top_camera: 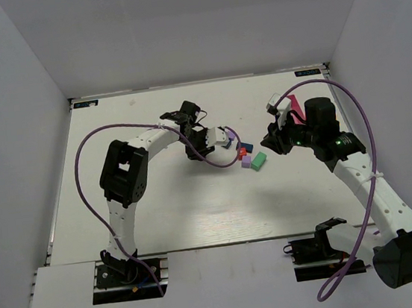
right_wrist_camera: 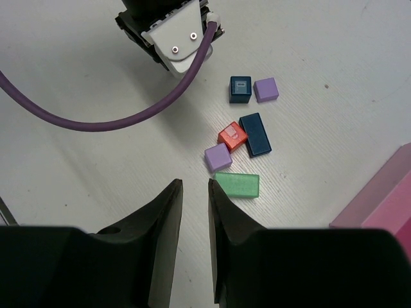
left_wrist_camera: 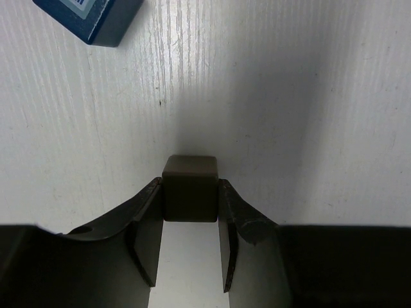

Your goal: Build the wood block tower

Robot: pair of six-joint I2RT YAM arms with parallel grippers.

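The left gripper (left_wrist_camera: 190,196) pinches a dark block (left_wrist_camera: 190,172) between its jaws. The right gripper (right_wrist_camera: 194,191) has its jaws a little apart and empty, just beside the green block (right_wrist_camera: 237,185) on the table (right_wrist_camera: 77,179).

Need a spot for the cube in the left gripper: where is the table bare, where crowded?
Bare: the wide table stretch between the block cluster and the arm bases, and the far strip by the back wall. Crowded: between the left gripper and right gripper, around that cluster.
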